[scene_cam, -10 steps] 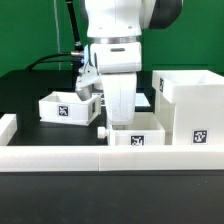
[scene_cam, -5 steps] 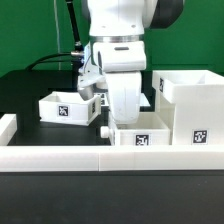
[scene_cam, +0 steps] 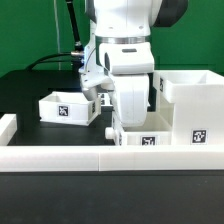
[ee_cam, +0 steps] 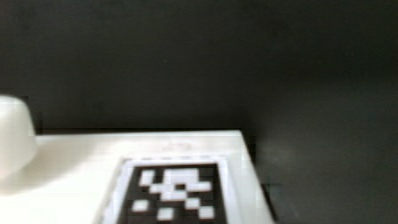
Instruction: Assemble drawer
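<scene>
Low down, tool (scene_cam: 115,130) at the small tray (scene_cam: 148,139) just beside the large shell (scene_cam: 192,105); apart or clamped, unclear

no readable text, only square tags (scene_cam: 198,137) on drawer (scene_cam: 186,92)

White arm (scene_cam: 125,55) over near tray (scene_cam: 135,141), shell (scene_cam: 190,100) beside — second tray (scene_cam: 65,108) apart
</scene>
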